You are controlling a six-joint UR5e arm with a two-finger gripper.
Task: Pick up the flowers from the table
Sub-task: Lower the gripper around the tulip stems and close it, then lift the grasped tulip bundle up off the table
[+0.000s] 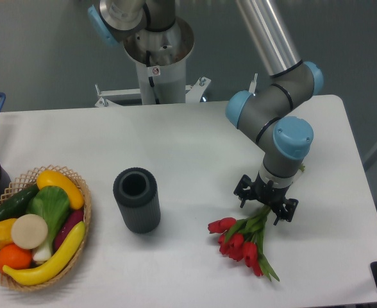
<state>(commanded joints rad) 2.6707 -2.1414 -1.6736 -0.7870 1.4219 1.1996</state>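
1. On the flat white rectangular counter (195, 147) with rounded corners, a small bunch of red tulips with green stems and leaves (243, 240) is laid near the front right.
2. The black two-finger gripper (266, 206) is positioned directly over the stems; the jaws are open.
3. A dark ribbed cylinder (137, 200) is stood left of the tulips.
4. Glossy fruit and vegetables are held in a woven wicker basket (86, 212) at far left.

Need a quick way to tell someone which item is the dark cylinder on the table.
On the white table, look right of the wicker basket of fruit and left of the red flowers. The cylinder stands alone mid-table: dark grey, ribbed, with an open hollow top.
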